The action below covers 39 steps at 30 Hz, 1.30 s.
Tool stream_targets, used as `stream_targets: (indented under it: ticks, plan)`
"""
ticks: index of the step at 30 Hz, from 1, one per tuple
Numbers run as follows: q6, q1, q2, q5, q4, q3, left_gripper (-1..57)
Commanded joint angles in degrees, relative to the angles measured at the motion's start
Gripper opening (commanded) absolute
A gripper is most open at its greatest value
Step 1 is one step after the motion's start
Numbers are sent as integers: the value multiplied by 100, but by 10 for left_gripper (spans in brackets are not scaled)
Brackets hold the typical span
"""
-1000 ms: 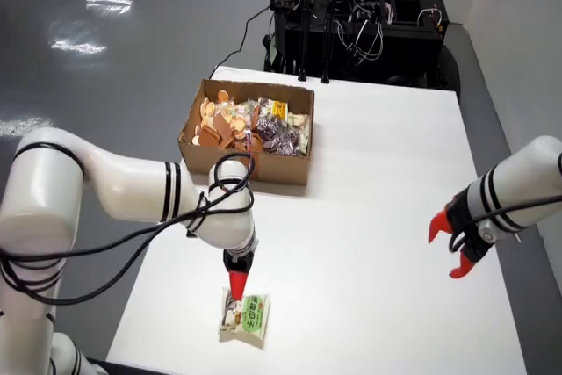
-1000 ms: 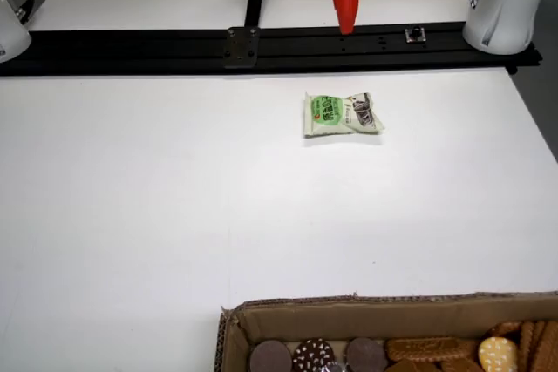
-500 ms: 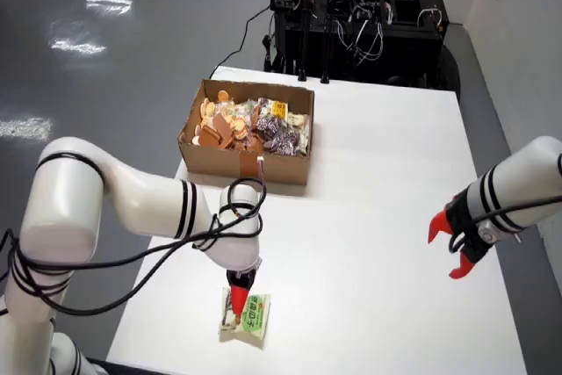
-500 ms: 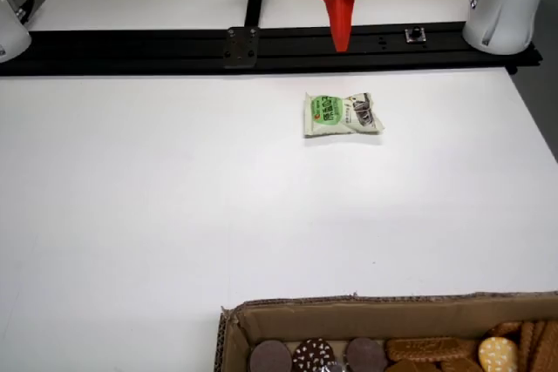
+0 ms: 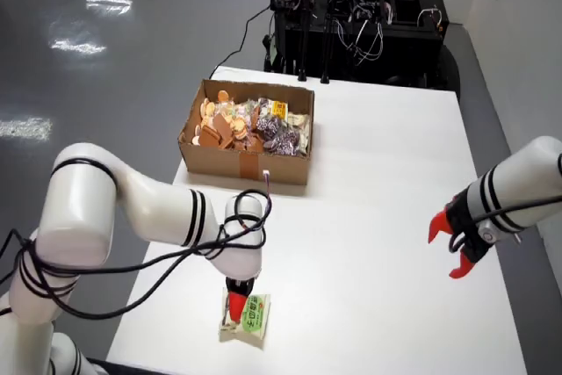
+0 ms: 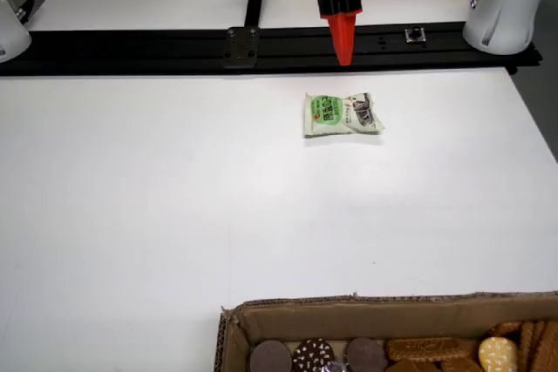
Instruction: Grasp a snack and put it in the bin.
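Upper centre, the red hand (image 6: 343,41) hangs, tips together, above a green snack packet (image 6: 342,114) on the white desk (image 6: 131,189).

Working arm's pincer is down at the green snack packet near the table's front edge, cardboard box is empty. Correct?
Not quite: the cardboard box is full of snacks, as the high view from behind the arm shows. The rest holds: the pincer is down at the green snack packet.

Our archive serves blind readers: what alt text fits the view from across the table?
A red-tipped hand hangs pointing down, its tips together, just behind a green and white snack packet lying flat on a white table. At the bottom edge, an open cardboard box shows round biscuits.
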Motion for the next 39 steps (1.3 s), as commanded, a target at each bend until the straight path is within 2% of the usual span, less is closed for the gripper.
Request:
stream_targets:
  ticks: [1,10,39]
  plan:
    - [-46,16,52,-25,17,8,491]
    - [-174,24,254,-206,30,19,491]
    - [-574,265,1213,-1309,252,12,490]
